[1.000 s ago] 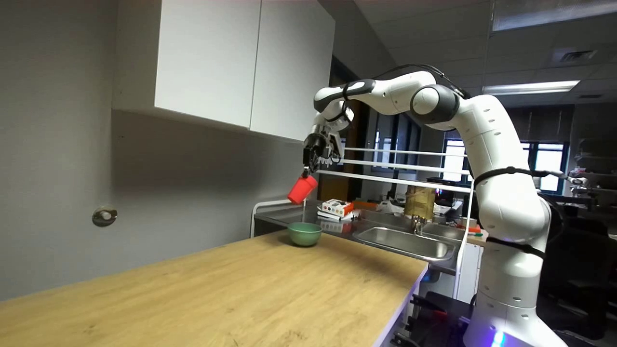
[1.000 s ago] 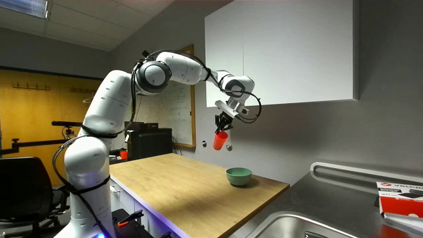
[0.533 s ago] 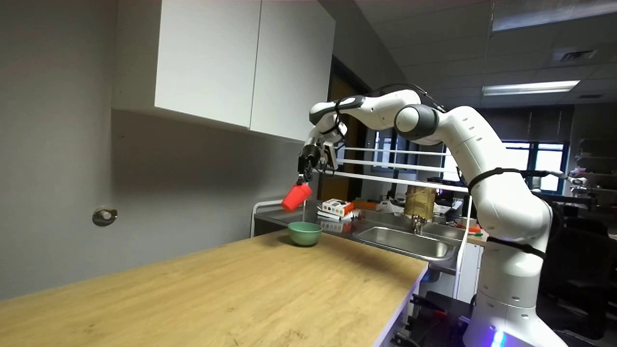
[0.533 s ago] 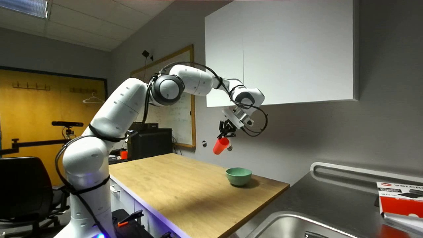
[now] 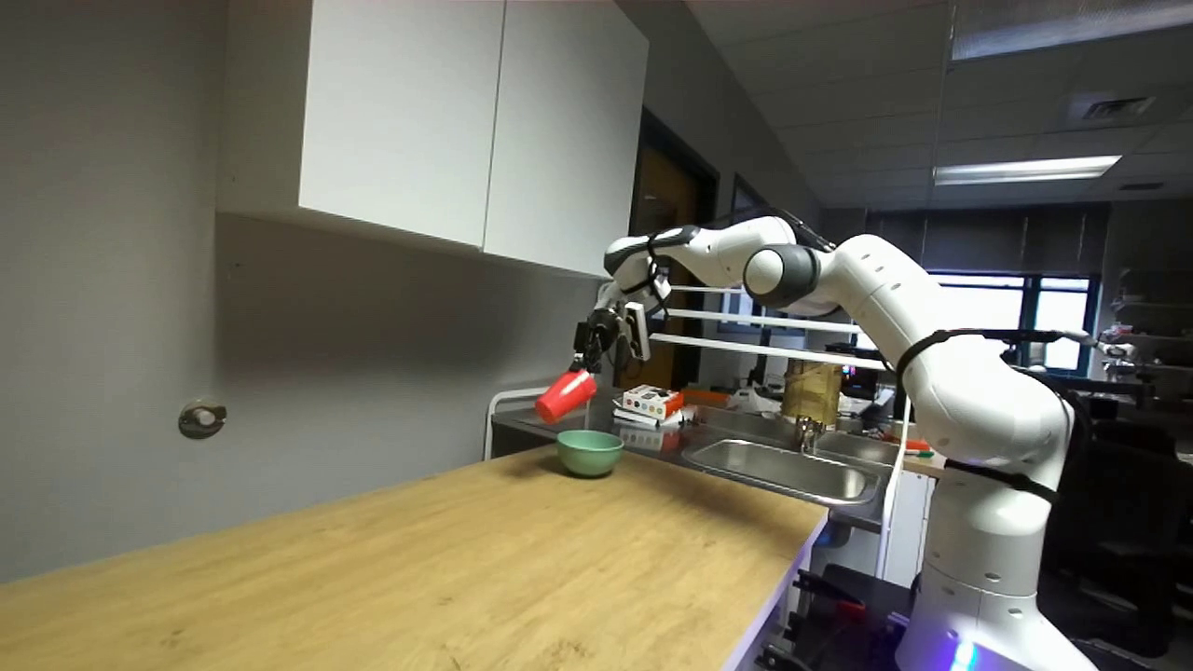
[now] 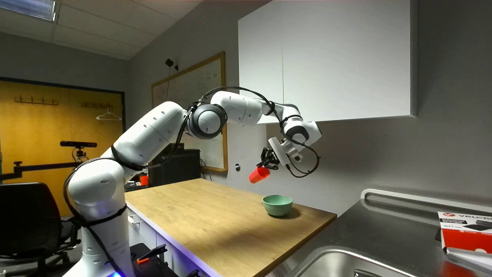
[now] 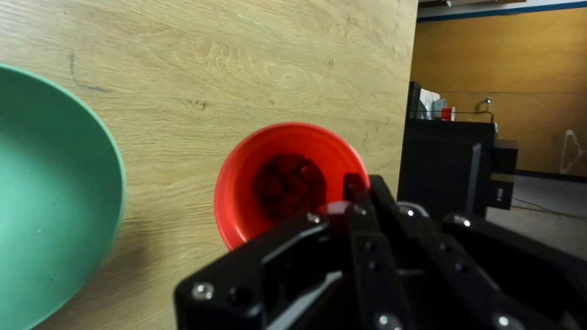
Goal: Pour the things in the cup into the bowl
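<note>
The red cup (image 5: 566, 395) is held in the air above the wooden counter, also in an exterior view (image 6: 259, 174). It is tilted, its base low and its mouth towards my gripper (image 5: 583, 363). In the wrist view, my gripper (image 7: 368, 185) is shut on the rim of the cup (image 7: 233, 197), one finger inside and one outside. Several dark red pieces (image 7: 290, 187) lie at the cup's bottom. The green bowl (image 5: 589, 454) stands upright on the counter, below the cup and off to one side, also in an exterior view (image 6: 278, 206). The bowl's visible inside (image 7: 50, 197) shows only tiny specks.
The wooden counter (image 5: 447, 568) ends near the bowl. Beyond it lie a metal sink (image 5: 788, 466) and a white and red box (image 5: 652, 401). A white wall cabinet (image 6: 330, 61) hangs above, close to the arm. The wall is behind the bowl.
The arm has come down and reached further out. The cup is lower and tilted further towards horizontal, still in the gripper. The bowl has not moved.
</note>
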Robot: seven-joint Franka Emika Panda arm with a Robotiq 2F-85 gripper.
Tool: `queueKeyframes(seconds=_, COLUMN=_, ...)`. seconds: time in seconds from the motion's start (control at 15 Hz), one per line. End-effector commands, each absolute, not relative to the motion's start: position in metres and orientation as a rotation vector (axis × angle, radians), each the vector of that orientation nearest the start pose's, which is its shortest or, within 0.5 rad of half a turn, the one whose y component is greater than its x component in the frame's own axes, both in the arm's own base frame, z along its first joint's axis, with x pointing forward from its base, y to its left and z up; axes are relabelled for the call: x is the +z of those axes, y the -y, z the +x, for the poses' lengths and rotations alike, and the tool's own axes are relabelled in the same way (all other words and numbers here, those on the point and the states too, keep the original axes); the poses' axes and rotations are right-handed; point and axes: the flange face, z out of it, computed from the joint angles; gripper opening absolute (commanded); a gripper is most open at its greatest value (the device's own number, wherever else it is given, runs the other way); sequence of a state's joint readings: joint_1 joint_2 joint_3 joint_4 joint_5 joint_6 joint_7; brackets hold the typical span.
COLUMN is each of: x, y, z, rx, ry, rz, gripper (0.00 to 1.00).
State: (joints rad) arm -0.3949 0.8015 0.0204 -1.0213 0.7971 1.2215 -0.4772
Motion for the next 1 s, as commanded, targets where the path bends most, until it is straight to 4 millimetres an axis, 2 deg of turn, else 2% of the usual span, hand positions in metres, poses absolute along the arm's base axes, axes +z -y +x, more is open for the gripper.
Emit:
queueKeyframes(seconds=0.0, x=0.388, y=0.196, z=0.687, rx=0.163, ry=0.136, rz=-2.004, gripper=0.02)
queueKeyframes(seconds=0.53, x=0.373, y=0.227, z=0.688, rx=0.095, ry=0.060, rz=-1.680, gripper=0.02)
queueKeyframes(seconds=0.93, x=0.358, y=0.224, z=0.695, rx=0.092, ry=0.039, rz=-1.507, gripper=0.02)
